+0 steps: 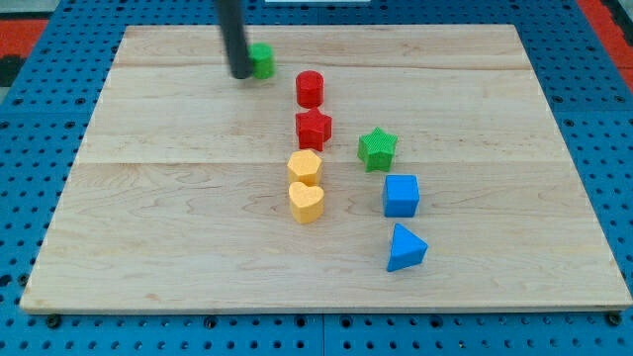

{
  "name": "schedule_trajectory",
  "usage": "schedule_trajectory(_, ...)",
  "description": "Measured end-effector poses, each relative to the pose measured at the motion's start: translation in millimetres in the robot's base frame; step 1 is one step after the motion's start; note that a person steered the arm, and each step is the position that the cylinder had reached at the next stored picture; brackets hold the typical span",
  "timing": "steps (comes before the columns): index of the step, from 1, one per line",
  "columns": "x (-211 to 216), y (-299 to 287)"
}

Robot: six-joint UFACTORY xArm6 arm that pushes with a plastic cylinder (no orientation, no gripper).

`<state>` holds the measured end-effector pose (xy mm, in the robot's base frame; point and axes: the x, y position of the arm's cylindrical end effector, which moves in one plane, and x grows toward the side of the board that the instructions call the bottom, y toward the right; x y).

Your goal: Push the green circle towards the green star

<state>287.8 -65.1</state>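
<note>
The green circle (262, 60) sits near the view's top, left of centre, on the wooden board (148, 198). My tip (240, 73) is at the circle's left side, touching or nearly touching it; the dark rod hides the circle's left part. The green star (377, 148) lies lower and to the view's right, well apart from the circle.
A red cylinder (311, 88) and a red star (314, 129) stand between the circle and the green star. Below them are a yellow hexagon (305, 166) and a yellow heart (307, 201). A blue cube (401, 195) and a blue triangle (406, 247) lie below the green star.
</note>
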Motion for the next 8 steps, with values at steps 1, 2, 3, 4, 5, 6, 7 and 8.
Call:
schedule_trajectory(1,-23,-24)
schedule_trajectory(2,-47,-36)
schedule_trajectory(3,-60,18)
schedule_trajectory(4,-47,103)
schedule_trajectory(5,-51,136)
schedule_trajectory(6,-83,76)
schedule_trajectory(7,-52,52)
schedule_trajectory(8,-8,71)
